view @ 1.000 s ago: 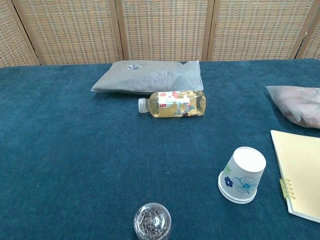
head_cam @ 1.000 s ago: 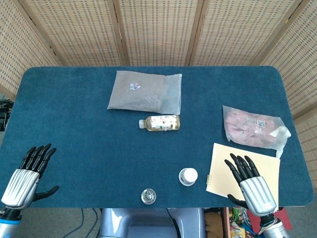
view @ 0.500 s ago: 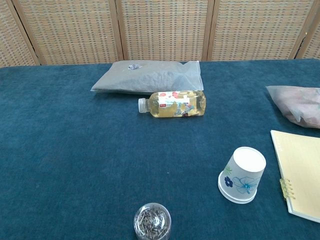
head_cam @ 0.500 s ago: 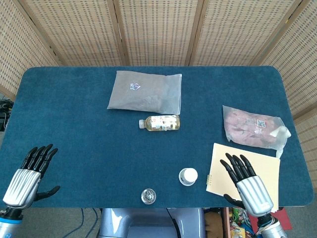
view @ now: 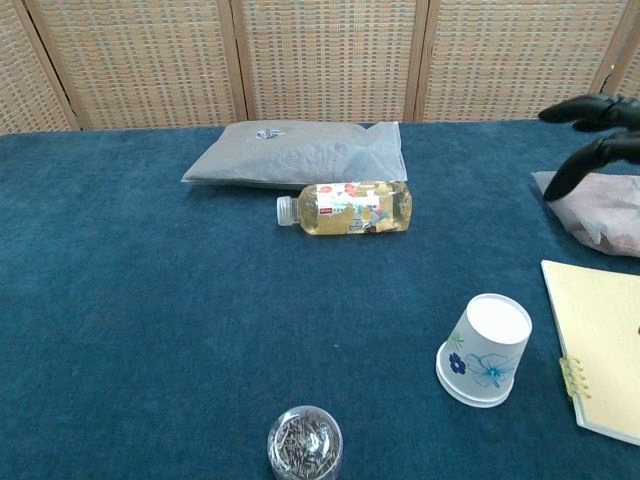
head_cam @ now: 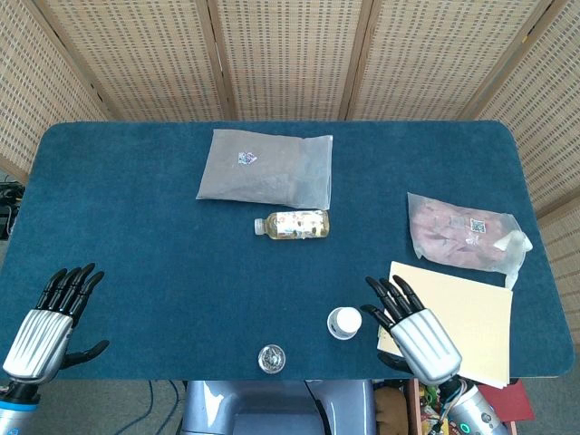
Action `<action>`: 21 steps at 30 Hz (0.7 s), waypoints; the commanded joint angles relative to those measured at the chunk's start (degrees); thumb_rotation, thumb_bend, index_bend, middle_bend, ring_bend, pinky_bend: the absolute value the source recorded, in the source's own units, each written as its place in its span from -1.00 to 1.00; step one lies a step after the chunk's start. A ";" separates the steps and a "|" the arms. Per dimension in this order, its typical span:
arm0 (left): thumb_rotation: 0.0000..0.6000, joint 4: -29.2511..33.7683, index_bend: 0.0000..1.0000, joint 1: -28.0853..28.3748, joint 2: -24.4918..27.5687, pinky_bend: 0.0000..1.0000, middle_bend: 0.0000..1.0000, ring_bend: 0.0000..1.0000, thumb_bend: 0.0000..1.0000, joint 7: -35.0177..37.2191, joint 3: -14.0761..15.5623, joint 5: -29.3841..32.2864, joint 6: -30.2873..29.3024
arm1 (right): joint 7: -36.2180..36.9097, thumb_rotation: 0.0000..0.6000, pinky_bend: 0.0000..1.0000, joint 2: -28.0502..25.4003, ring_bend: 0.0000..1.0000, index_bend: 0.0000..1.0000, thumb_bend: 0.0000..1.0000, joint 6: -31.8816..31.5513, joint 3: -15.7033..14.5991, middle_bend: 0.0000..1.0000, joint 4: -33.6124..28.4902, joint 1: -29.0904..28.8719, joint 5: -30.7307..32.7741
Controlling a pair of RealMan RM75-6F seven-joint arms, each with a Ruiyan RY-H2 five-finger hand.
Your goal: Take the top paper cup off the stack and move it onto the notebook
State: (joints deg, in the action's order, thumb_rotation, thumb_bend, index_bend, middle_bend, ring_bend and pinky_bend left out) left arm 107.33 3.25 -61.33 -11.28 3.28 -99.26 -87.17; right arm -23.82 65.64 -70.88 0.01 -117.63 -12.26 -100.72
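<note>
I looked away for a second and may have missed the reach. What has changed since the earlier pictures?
The right robot hand has moved left off the notebook toward the cup stack, fingers spread, holding nothing; its fingertips now show at the chest view's right edge. The cup stack, the bottle, both bags and the left robot hand stayed as they were.

Inverted paper cup stack (view: 484, 349) beside notebook (view: 604, 345), dark fingers (view: 590, 108) top right
</note>
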 commanded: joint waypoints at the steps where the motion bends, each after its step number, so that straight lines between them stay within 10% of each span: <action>1: 1.00 -0.04 -1.00 0.00 0.06 -1.00 -1.00 -1.00 -0.70 0.11 -0.02 0.11 0.03 | -6.40 1.00 -1.00 0.33 -1.00 -0.35 -0.64 6.46 1.19 -1.00 -4.22 -3.08 6.30; 21: 1.00 -0.10 -1.00 0.18 -0.34 -1.00 -1.00 -1.00 -0.70 -0.51 0.23 -0.44 0.57 | -28.03 1.00 -1.00 9.08 -1.00 -0.43 -0.64 13.82 4.83 -1.00 -8.05 -11.96 27.07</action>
State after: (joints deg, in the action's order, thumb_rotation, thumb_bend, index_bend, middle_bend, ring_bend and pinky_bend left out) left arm 107.24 3.42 -61.65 -11.77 3.51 -99.69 -86.62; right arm -50.06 73.76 -57.22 4.25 -125.68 -22.98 -75.61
